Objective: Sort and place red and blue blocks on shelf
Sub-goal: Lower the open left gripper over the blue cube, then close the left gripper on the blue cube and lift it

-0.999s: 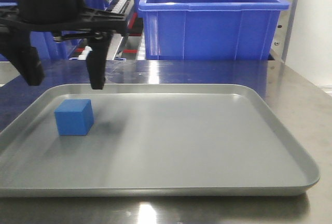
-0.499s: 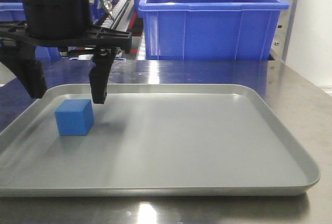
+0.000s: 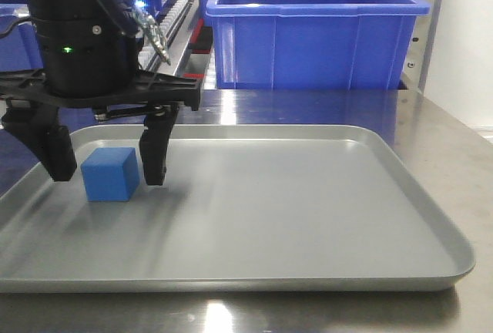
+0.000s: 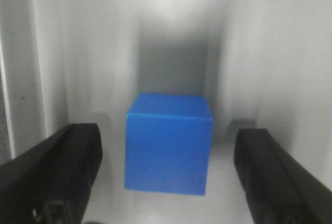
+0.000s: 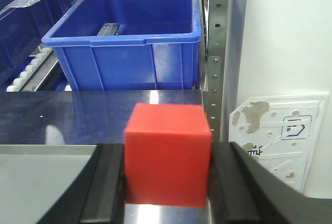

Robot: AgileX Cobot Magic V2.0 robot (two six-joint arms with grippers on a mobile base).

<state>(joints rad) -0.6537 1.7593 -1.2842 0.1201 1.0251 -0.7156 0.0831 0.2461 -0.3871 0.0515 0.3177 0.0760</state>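
Blue block [image 4: 168,143] sits between spread left fingers [image 4: 52,172]; right fingers [image 5: 104,187] (tips cut off) pinch red block [image 5: 167,154].

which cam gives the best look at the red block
The right wrist view: the red block is large and sharp, clamped between the fingers of the right end effector. The front and left wrist views do not show it; they show only the blue block.
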